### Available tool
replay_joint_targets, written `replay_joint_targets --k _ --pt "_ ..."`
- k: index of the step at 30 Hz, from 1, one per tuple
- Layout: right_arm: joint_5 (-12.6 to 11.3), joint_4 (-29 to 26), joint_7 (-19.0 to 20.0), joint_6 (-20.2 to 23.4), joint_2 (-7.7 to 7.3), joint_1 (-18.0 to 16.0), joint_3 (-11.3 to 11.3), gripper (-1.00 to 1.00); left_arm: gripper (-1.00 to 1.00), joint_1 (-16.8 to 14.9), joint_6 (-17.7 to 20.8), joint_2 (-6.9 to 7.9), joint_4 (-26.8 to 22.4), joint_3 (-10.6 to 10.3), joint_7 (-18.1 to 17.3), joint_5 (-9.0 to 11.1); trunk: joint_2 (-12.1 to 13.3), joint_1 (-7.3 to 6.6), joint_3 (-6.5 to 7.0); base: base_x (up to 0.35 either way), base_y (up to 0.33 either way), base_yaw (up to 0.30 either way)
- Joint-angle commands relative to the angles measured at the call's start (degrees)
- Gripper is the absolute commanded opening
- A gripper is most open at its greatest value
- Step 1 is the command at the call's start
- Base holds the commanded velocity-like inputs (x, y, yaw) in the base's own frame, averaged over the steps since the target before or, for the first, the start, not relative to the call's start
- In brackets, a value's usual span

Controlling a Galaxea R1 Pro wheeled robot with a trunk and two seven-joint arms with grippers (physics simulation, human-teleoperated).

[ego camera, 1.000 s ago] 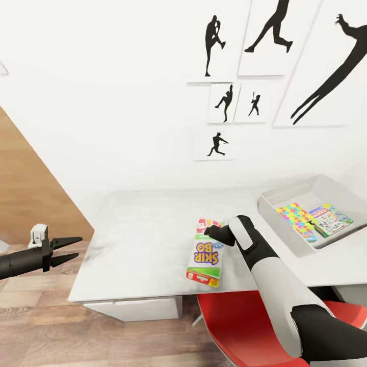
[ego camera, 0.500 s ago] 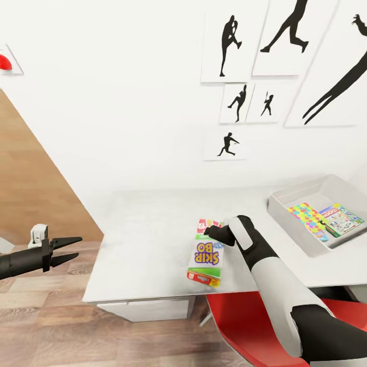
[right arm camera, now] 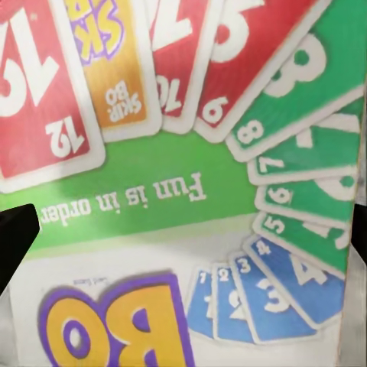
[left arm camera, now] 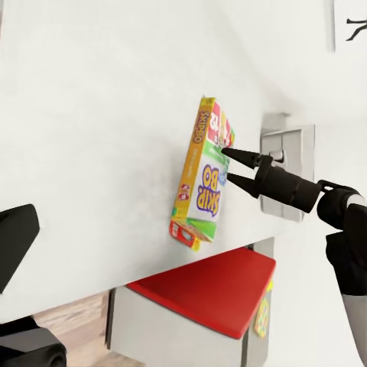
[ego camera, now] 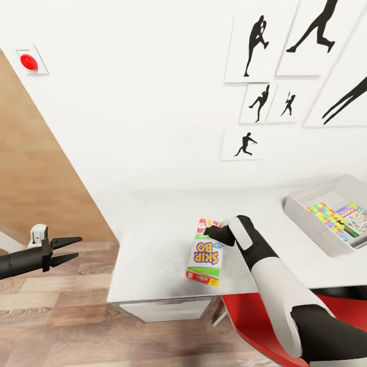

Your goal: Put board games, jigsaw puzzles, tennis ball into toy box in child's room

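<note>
Red chair (ego camera: 255, 326): nearest, tucked under the front edge of the surface, below the right arm.
Left hand (ego camera: 71, 250): hung off to the left over the wooden floor (ego camera: 61, 326), well apart from the surface; its two pointed fingers were spread a little with nothing between them.
Right hand (ego camera: 210, 232): reached over the surface at the far end of the Skip-Bo box; in the left wrist view its two thin fingers (left arm camera: 238, 157) pointed at the box's edge with a gap between them, and whether they had a grip on the box could not be told.
Skip-Bo box (ego camera: 205, 252): a board game, seen over the surface near its front edge; in the left wrist view it appeared tilted up on one long edge, and in the right wrist view its card artwork was very close to the camera.
Surface (ego camera: 153, 239): white, set against the wall.
Toy box (ego camera: 318, 229): a grey open tray at the right on the surface, well apart from the Skip-Bo box.
Toy box contents: a colourful jigsaw puzzle (ego camera: 326, 215) and a Monopoly box (ego camera: 356, 218) lay flat side by side inside.
Wall: white, with black silhouette pictures (ego camera: 255, 43) at the right and a red button (ego camera: 28, 61) at the left.
</note>
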Motion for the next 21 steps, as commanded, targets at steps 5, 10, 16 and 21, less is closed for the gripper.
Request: replay_joint_targets --k 5,10,16,21 --pt "-0.7 -0.1 -0.6 0.0 -0.01 0.0 0.1 1.0 1.0 -0.1 0.1 0.04 0.1 -0.1 -0.6 -0.4 -0.1 0.03 -0.1 0.0 0.259 0.0" --pt "-0.7 -0.1 -0.6 0.0 -0.01 0.0 0.1 1.0 1.0 -0.1 0.1 0.04 0.1 -0.1 -0.6 -0.4 -0.1 0.03 -0.1 0.0 0.26 0.0" --pt "-0.7 -0.2 -0.6 0.1 -0.01 0.0 0.2 1.0 1.0 -0.1 0.1 0.04 0.1 -0.1 -0.6 -0.4 -0.1 0.03 -0.1 0.0 0.267 0.0" --pt "-0.7 -0.2 -0.6 0.1 -0.01 0.0 0.2 1.0 1.0 -0.1 0.1 0.04 0.1 -0.1 -0.6 -0.4 -0.1 0.03 -0.1 0.0 0.274 0.0"
